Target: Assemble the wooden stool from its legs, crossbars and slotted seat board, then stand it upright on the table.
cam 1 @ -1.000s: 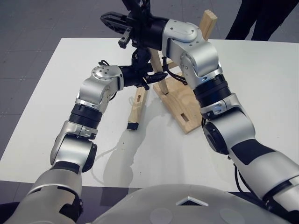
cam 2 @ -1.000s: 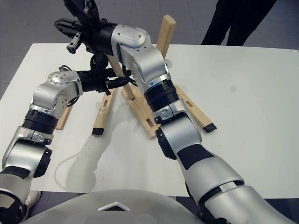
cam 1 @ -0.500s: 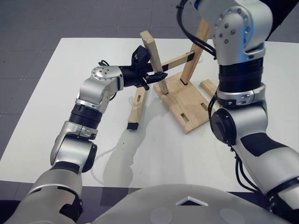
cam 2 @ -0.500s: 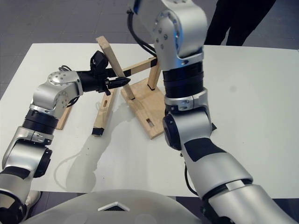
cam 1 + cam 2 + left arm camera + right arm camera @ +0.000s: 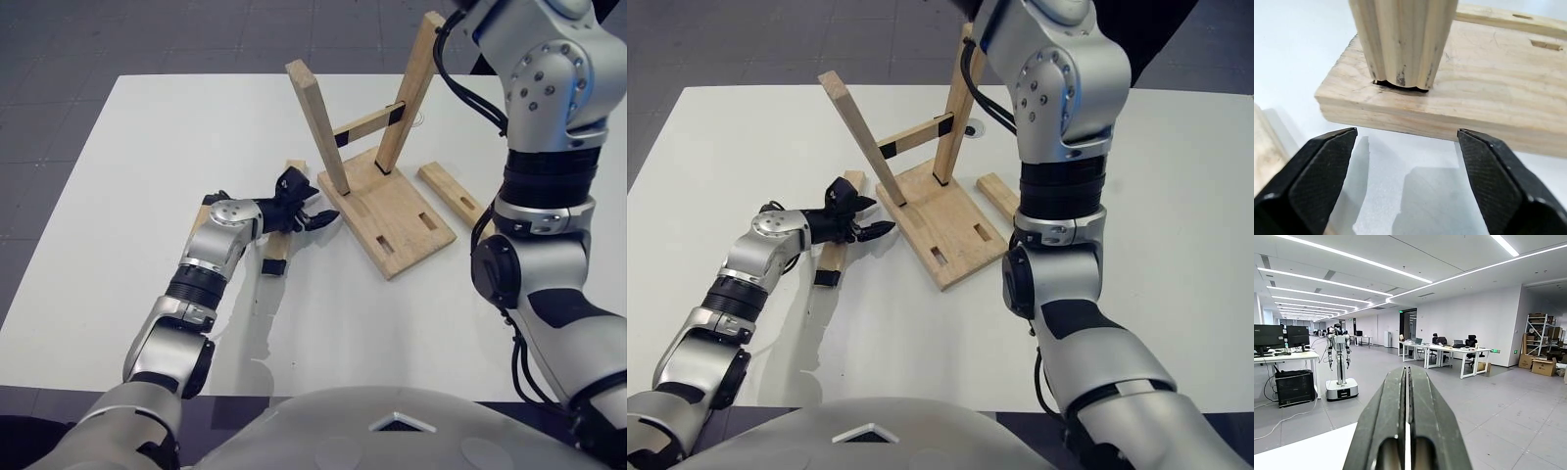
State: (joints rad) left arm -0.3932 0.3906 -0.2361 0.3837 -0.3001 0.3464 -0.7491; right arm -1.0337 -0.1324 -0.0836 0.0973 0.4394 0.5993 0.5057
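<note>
A white table (image 5: 118, 137) is shown, and a slotted seat board (image 5: 407, 217) is laid flat near its middle, turned at an angle to the table's edges. Just beside the board's left side, a loose wooden leg (image 5: 275, 252) is laid flat, with its black end cap (image 5: 271, 266) pointed toward the near edge. Near the board's right side, but apart from it, a slotted wooden bar (image 5: 449, 192) is laid flat and roughly parallel to the board; its near end is hidden.
</note>
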